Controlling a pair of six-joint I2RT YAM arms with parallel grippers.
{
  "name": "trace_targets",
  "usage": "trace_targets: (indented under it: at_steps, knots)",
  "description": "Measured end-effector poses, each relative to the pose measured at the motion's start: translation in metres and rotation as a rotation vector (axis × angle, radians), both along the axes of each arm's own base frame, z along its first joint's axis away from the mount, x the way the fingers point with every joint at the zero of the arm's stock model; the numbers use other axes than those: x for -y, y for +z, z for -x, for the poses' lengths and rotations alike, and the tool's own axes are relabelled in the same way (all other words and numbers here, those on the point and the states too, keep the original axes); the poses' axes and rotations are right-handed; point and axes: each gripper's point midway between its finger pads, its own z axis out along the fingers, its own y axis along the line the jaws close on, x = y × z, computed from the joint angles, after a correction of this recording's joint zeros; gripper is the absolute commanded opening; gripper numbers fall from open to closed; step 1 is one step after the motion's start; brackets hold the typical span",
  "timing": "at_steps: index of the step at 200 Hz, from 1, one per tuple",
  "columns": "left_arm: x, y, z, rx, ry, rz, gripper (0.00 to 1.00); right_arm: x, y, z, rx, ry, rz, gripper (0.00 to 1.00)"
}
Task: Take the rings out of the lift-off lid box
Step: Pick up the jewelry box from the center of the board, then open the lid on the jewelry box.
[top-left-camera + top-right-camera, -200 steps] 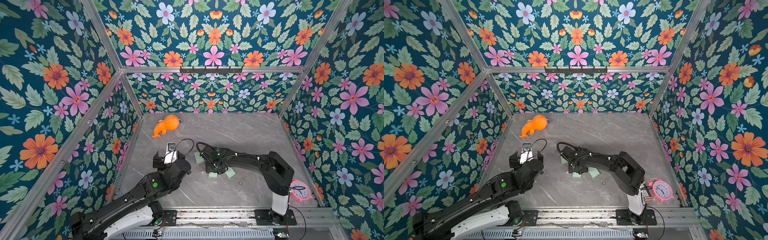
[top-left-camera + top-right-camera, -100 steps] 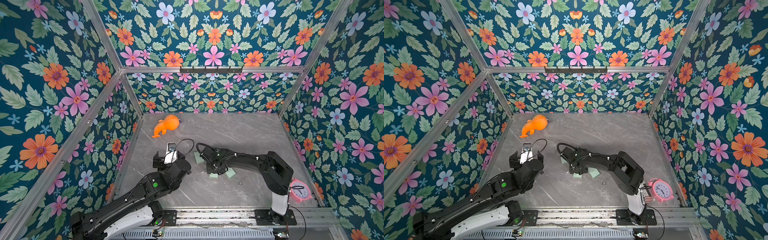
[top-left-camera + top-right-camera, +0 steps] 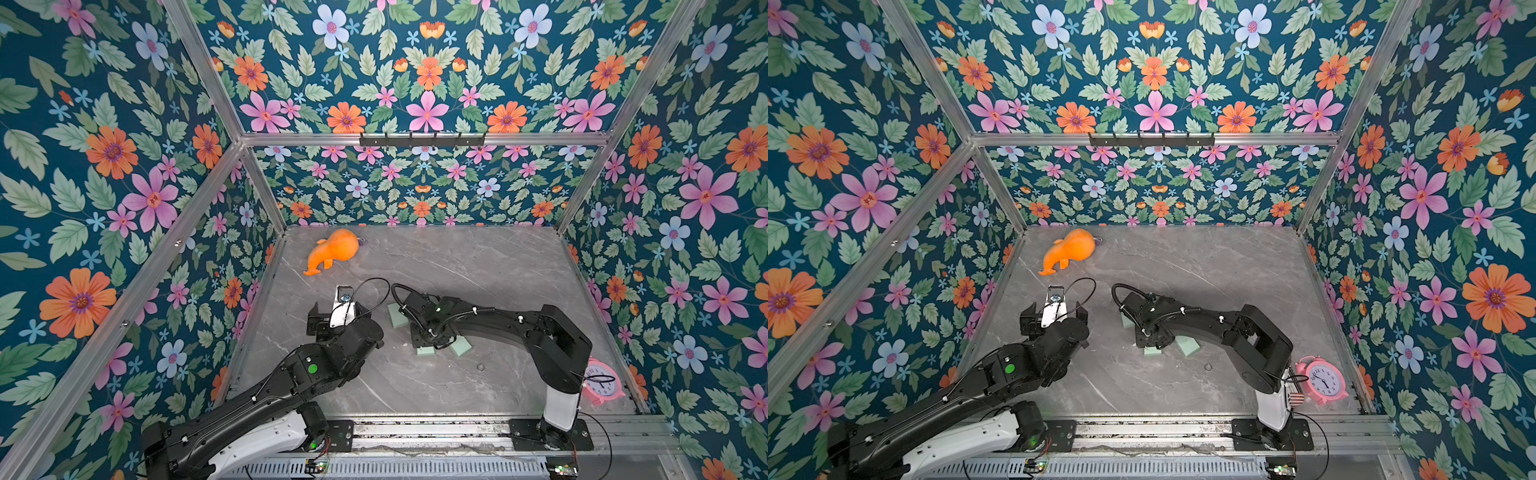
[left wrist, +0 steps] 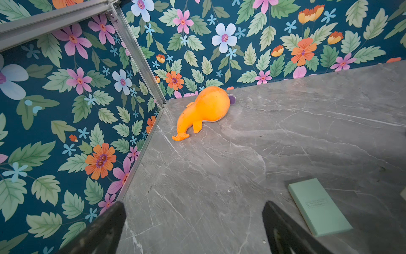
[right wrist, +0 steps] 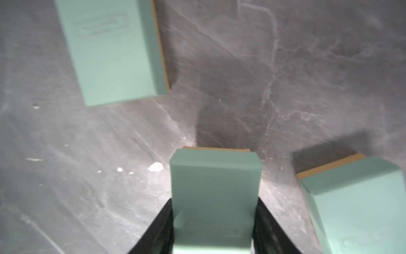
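Only 1 ring (image 3: 481, 367) shows: a tiny thin hoop lying loose on the grey marble table (image 3: 457, 266), outside the box, near the R arm, in both top views. No other rings can be seen, and the insides of the box parts are hidden.

3 mint-green box parts lie close together mid-table. The middle part (image 5: 215, 180) sits btwn the jaws of the right gripper (image 5: 214, 201). A flat part (image 5: 114, 50) w/ a printed label lies apart from it, and a 3rd part (image 5: 356, 204) sits just beside it. Brown card edges peek out on all 3. Which is lid and which is base can't be told.

Likely risks: smooth card could slip or twist in a narrow pinch. If rings sit inside the gripped part, a tilt would spill them, and hoops this small roll away easily. The loose ring is close enough to the R arm to get swept.

R jaws: about half open, pressed against both sides of the middle part, holding it. The left gripper (image 4: 193, 211) has jaws wide apart, holding and touching nothing, aimed toward an orange plush toy (image 4: 204, 110). A pink alarm clock (image 3: 600, 384) stands by the R arm's base.
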Motion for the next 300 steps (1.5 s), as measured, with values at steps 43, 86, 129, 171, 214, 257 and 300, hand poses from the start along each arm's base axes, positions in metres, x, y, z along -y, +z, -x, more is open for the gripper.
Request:
trace_targets:
  at_steps: [43,86,129,171,214,257,300]
  knots:
    - [0.007,-0.003,-0.001,-0.029,-0.038,-0.011,1.00,-0.004,0.029,0.005,0.048,0.078,-0.082,0.46]
    - [0.041,-0.017,0.000,-0.115,-0.222,0.018,1.00,0.008,0.076,0.014,0.138,0.167,-0.214,0.45]
    - [0.101,-0.043,0.013,-0.172,-0.511,0.035,1.00,0.045,0.105,0.020,0.194,0.179,-0.344,0.44]
    - [0.159,-0.079,0.053,-0.142,-0.857,-0.093,1.00,0.065,0.122,0.032,0.227,0.208,-0.442,0.42]
    - [0.198,-0.095,0.071,-0.120,-1.064,-0.208,1.00,0.063,0.122,0.046,0.204,0.263,-0.494,0.41]
    - [0.213,-0.094,0.080,-0.060,-1.178,-0.248,0.99,0.058,0.118,0.059,0.156,0.309,-0.535,0.41]
    - [0.219,-0.094,0.088,-0.044,-1.239,-0.244,0.99,0.055,0.115,0.067,0.124,0.348,-0.558,0.41]
